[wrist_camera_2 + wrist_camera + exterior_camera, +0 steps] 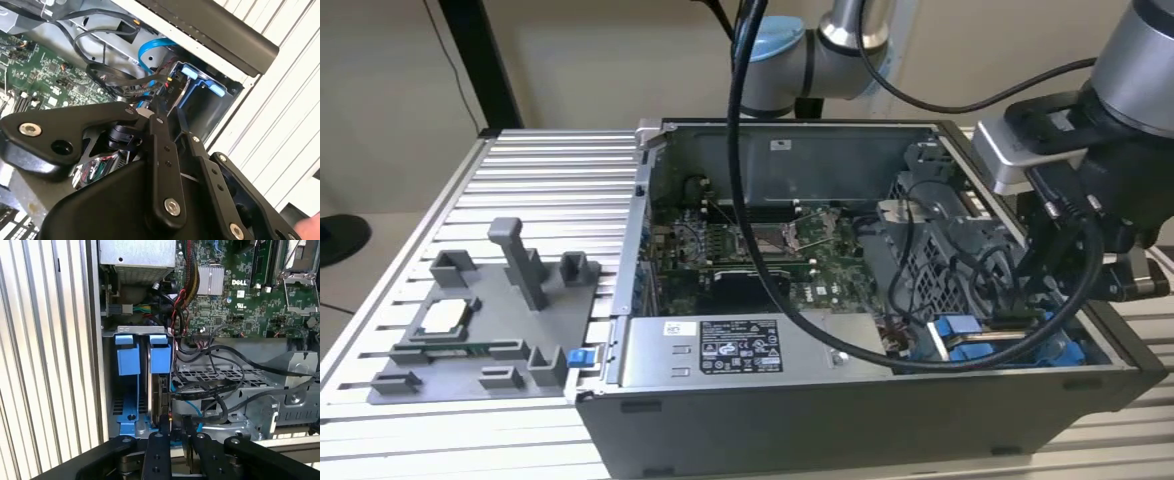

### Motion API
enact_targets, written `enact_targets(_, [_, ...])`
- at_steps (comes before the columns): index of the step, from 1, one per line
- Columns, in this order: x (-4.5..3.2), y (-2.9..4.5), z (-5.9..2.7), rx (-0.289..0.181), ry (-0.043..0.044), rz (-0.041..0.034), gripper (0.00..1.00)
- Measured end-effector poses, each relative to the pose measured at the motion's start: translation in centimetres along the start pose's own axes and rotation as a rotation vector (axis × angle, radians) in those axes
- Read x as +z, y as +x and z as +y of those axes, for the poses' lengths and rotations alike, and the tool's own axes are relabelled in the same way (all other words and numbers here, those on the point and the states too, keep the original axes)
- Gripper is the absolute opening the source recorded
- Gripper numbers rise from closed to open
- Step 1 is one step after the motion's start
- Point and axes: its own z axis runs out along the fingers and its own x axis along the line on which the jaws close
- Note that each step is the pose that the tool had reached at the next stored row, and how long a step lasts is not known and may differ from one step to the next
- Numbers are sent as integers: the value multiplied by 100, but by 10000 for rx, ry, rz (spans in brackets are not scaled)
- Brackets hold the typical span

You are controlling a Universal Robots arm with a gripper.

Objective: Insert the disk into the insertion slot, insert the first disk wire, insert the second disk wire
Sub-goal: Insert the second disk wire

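- exterior view: the open computer case [854, 400] sits on the ribbed metal table [547, 190], and the arm [1134, 110] reaches down into the corner at the exterior view's right.
- the gripper [1034, 300] is low inside that corner, right by the blue plastic of the drive bay [961, 335], with black cables looping all around it.
- first wrist view: the disk [154, 390] stands on edge in the insertion slot [135, 332], its blue carrier tabs [160, 354] poking up at the open end. it looks seated in the bay, beside a second blue tab [127, 355].
- the gripper [176, 427] hangs just over the disk's near edge, fingers [159, 440] drawn close together with a narrow gap between them.
- a small dark connector with a thin wire [167, 405] sits at that gap against the disk's edge; i cannot tell whether the fingers actually pinch it.
- second wrist view: the gripper [167, 112] tips point at the blue carrier [200, 85], a bundle of black cables [120, 80] and a light blue data cable [150, 47] curling just beside them.
- the green motherboard [250, 295] lies beyond the bay, and the grey power-supply box [720, 350] sits along the front wall of the case in the exterior view.
- off on the exterior view's left, a grey fixture tray [480, 330] rests on the table, well apart from the action.
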Motion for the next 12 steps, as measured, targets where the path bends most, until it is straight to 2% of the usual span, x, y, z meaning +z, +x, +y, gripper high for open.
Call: enact_targets(12, [-1,0,0,9,-60,6,100])
